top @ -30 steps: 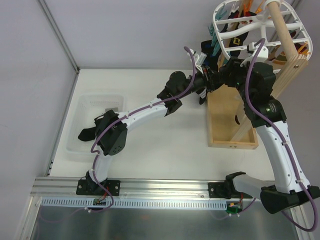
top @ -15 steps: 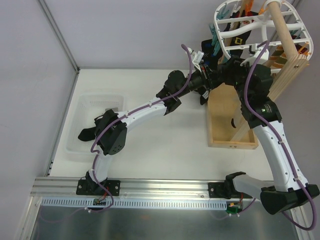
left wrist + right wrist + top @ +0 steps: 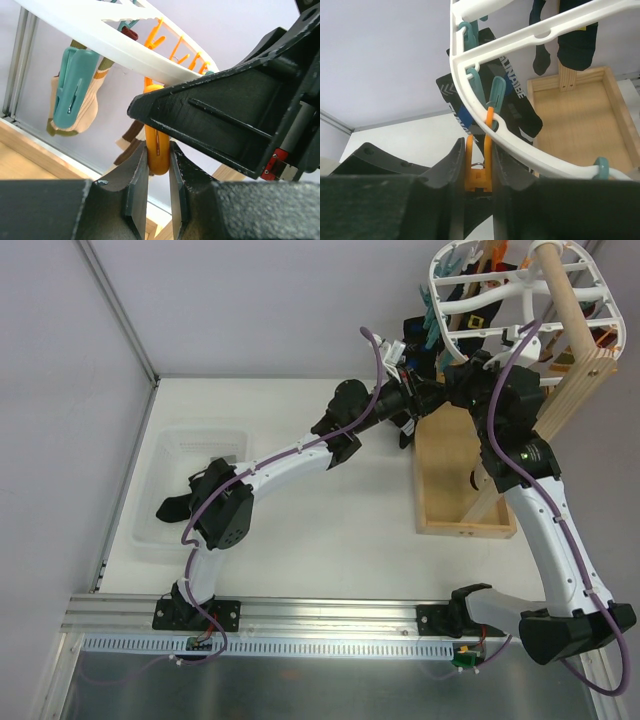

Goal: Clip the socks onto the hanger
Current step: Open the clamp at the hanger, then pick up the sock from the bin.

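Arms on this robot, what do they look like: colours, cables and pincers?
Both the left arm and right arm have white tubular links joined by bulky black joint housings. A purple cable loops along each. The left pincer and right pincer each have two dark, flat, tapering fingers.

Hanger [image 3: 454,30]: white plastic. Orange peg [image 3: 479,167] betw. dark grey fingers [image 3: 447,177]; other pegs [image 3: 496,92] teal and orange. Sock [image 3: 520,107]: black w/ white lettering + chevrons, blue patch. Left wrist view: teal peg [image 3: 75,85] on beige sock [image 3: 90,107] w/ olive trim. Stand [image 3: 465,490] pale wood; tabletop [image 3: 330,530] white.
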You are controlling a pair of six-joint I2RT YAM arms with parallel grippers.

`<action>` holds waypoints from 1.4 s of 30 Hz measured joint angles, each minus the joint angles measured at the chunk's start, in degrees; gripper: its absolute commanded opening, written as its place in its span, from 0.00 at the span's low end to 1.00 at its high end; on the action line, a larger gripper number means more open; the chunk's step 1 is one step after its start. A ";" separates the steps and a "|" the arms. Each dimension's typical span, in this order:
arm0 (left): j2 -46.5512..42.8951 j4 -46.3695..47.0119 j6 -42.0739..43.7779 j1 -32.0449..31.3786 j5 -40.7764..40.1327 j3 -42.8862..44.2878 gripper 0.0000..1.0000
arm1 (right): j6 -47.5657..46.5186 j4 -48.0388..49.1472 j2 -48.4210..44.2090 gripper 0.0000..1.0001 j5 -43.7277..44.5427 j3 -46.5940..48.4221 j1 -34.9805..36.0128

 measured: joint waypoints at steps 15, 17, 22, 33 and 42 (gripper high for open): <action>-9.31 1.97 3.34 0.61 0.26 -17.55 0.77 | 0.44 -1.01 0.74 0.01 1.81 0.76 -0.85; -14.05 1.14 3.69 1.77 0.39 -23.41 0.77 | 0.46 -1.01 0.74 0.01 1.81 0.76 -0.87; -27.54 -10.29 6.16 7.08 -1.55 -31.43 0.79 | 0.46 -1.20 0.74 0.01 1.90 0.76 -0.92; -60.48 -56.17 6.40 38.18 -14.08 -43.08 0.82 | 0.09 -2.12 0.35 0.01 1.81 0.76 -1.03; -64.98 -74.20 4.26 61.35 -16.90 -54.34 0.84 | 0.00 -2.69 0.11 0.01 0.85 0.90 -1.18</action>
